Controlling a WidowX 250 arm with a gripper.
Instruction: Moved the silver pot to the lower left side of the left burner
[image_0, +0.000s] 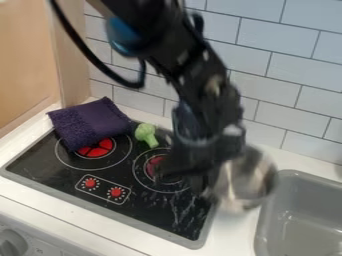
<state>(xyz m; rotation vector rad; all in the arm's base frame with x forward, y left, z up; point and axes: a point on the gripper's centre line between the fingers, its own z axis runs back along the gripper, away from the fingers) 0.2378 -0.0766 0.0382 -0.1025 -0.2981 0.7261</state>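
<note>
Kitchen setup, toy-style by the look. Black cooktop (150, 212) toward 7 o'clock, ringed burners with red centers, red control dials (91, 183) on its face. White surface (230, 232) around it. Gray sink (294, 175) at 4 o'clock, silver pot (250, 177) near it. White tile wall (294, 65) at 1 to 2 o'clock. Appliance-type knob (12, 244) on front panel, 7 to 8 o'clock. Purple cloth (93, 122) at 9 o'clock, green broccoli piece (145, 135) between cloth and center.

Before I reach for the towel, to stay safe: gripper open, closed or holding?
Gripper: holding the silver pot.
</note>
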